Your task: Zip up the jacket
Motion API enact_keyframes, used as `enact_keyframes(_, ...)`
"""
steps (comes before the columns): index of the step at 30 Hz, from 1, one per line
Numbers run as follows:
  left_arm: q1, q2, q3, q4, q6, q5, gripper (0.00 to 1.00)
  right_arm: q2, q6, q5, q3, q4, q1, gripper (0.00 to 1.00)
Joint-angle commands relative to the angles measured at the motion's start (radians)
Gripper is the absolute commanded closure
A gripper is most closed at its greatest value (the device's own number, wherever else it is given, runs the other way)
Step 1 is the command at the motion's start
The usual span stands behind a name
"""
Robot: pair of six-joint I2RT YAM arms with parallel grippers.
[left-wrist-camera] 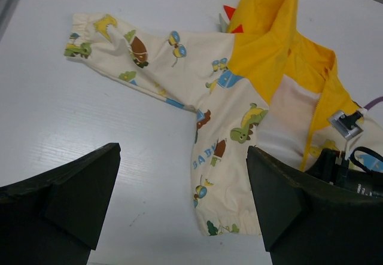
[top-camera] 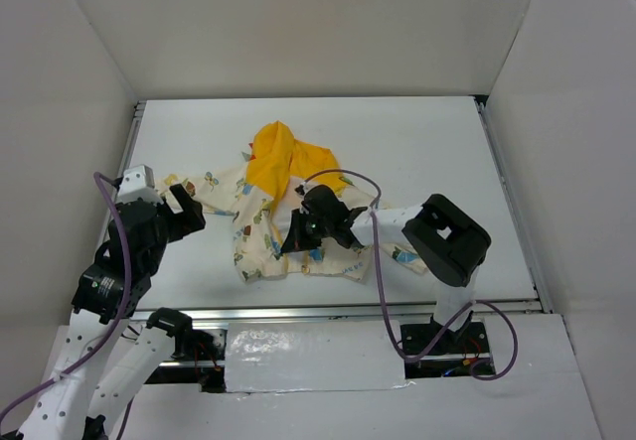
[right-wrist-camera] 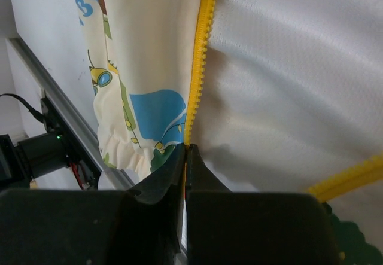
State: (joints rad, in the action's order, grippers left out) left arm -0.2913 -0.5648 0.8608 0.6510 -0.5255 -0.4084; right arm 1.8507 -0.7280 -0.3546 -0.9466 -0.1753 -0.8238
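The jacket (top-camera: 283, 212) is lying flat on the worktop (top-camera: 427, 152), a bit left of centre, with its yellow hood (top-camera: 278, 157) pointing away from the arm bases. It's nowhere near zipped. From the left wrist cam the front is spread open and I can see the pale lining (left-wrist-camera: 287, 115) between the two front edges. The right wrist cam shows one yellow zipper (right-wrist-camera: 197, 55) edge running free down the fabric, with nothing meshed to it.

The right gripper (right-wrist-camera: 184, 151) is down on the lower front of the jacket, fingers pressed together with no gap. That yellow row of teeth runs straight into the pinch, so I read it as clamped on the bottom end of that edge. I can't make out the slider itself anywhere.

The left gripper (left-wrist-camera: 182, 157) is spread wide and has nothing in it. It's hovering off the worktop by the jacket's outstretched sleeve (left-wrist-camera: 119, 43).

So by my count basically everything is left: bring the two bottom ends together, seat the pin in the slider, then pull it up toward the hood.
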Motion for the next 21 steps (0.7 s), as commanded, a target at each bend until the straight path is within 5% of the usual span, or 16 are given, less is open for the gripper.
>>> enact_keyframes(1, 0.003, 0.013, 0.02, -0.056, 0.018, 0.136, 0.01, -0.109, -0.019, -0.003, 0.031, -0.095, 0.003, 1.0)
enact_keyframes(11, 0.003, 0.028, -0.181, -0.201, -0.169, 0.753, 0.1, -0.271, -0.063, -0.024, 0.074, -0.156, 0.003, 1.0)
enact_keyframes(21, 0.003, -0.017, -0.358, -0.418, -0.225, 0.904, 0.19, -0.337, -0.146, -0.061, 0.098, -0.217, -0.003, 1.0)
